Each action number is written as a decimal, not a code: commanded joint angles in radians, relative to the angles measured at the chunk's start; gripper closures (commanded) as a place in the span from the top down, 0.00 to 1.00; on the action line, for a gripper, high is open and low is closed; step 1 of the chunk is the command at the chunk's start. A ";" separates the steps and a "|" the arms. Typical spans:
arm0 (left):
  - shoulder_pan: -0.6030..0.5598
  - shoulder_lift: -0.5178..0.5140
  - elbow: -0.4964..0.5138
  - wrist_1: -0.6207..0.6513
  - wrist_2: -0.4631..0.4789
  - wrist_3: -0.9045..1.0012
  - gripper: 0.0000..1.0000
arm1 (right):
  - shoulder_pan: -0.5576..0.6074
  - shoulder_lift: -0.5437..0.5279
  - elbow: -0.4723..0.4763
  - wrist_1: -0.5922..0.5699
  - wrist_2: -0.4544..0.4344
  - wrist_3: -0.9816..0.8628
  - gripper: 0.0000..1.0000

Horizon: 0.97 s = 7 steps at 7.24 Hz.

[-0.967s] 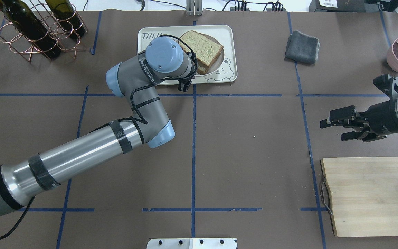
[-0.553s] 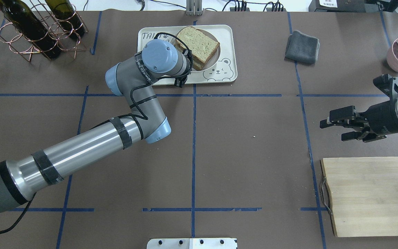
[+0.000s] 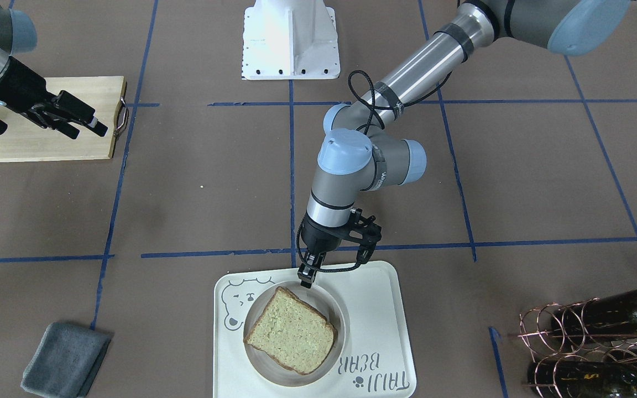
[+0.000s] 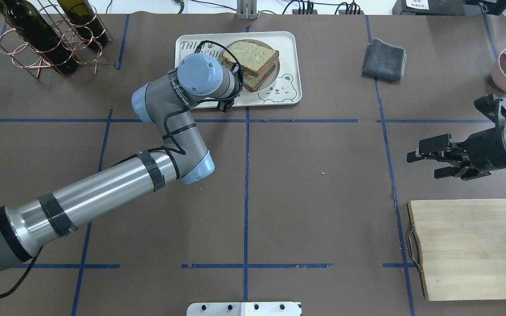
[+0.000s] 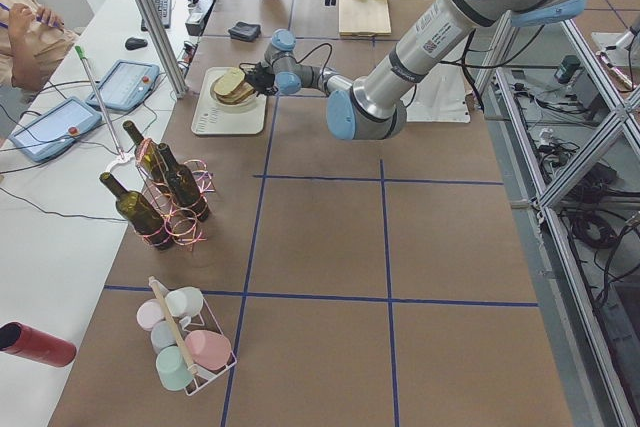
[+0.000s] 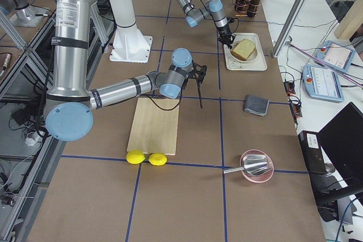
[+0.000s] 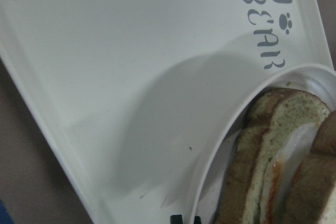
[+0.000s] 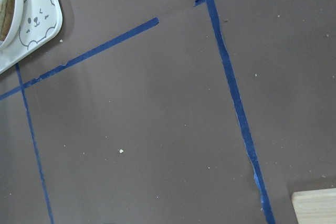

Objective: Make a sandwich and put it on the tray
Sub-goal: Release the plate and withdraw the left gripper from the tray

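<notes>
Sandwich (image 3: 291, 330) seated on tray (image 3: 371, 309).
Two tan, brown-crusted slices are stacked flat, white-and-orange egg seen between them, on a round white dish (image 3: 324, 301); the dish is set inside the cream bear-printed tray, toward its bear-face end.

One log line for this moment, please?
left hand: opening at dish rim | sandwich: on dish, on tray | right hand: open, empty

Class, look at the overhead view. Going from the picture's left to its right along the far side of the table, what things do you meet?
wine bottles → tray → grey cloth → pink bowl
</notes>
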 commanded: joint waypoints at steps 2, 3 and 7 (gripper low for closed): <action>-0.025 0.162 -0.227 0.029 -0.097 0.072 0.49 | 0.003 0.004 -0.006 0.000 0.001 0.000 1.00; -0.025 0.292 -0.384 0.029 -0.117 0.157 0.49 | 0.018 0.002 -0.009 -0.003 0.015 0.000 1.00; -0.077 0.807 -0.822 0.008 -0.243 0.734 0.51 | 0.307 0.001 -0.185 -0.020 0.228 -0.298 1.00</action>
